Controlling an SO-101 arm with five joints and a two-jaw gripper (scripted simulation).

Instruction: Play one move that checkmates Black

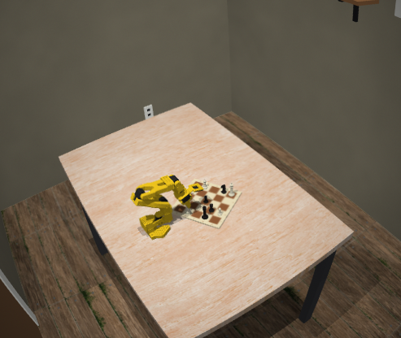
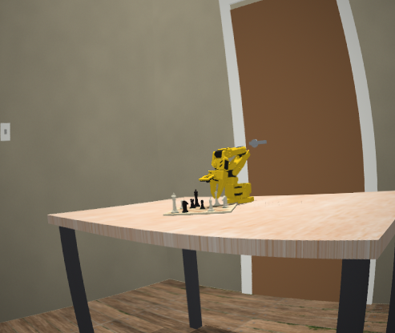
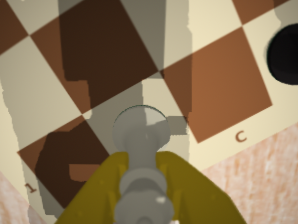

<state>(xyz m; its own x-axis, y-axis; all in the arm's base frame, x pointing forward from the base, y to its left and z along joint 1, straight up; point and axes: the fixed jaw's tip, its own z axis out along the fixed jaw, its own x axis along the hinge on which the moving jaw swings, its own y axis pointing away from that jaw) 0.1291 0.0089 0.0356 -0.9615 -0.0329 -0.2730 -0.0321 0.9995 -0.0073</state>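
My yellow gripper (image 3: pixel 144 187) (image 1: pixel 189 195) (image 2: pixel 215 195) is shut on a white chess piece (image 3: pixel 143 145) (image 2: pixel 216 200) and holds it upright. The piece hangs over a light square of the small chessboard (image 3: pixel 252 150) (image 1: pixel 219 223) (image 2: pixel 171 214), in the row marked 1, just left of the column marked C. I cannot tell whether its base touches the board. A black piece (image 3: pixel 285 55) shows at the right edge of the wrist view. In the top view, black pieces (image 1: pixel 205 212) (image 1: pixel 224 188) and white pieces (image 1: pixel 231 189) (image 1: pixel 205 184) stand upright on other squares.
The arm's base (image 1: pixel 155 225) (image 2: pixel 241 194) sits on the wooden table (image 1: pixel 227 276) (image 2: pixel 296 228) just beside the board's near edge. A tall white piece (image 2: pixel 174 202) and a black knight (image 2: pixel 195 198) stand at the board's far side.
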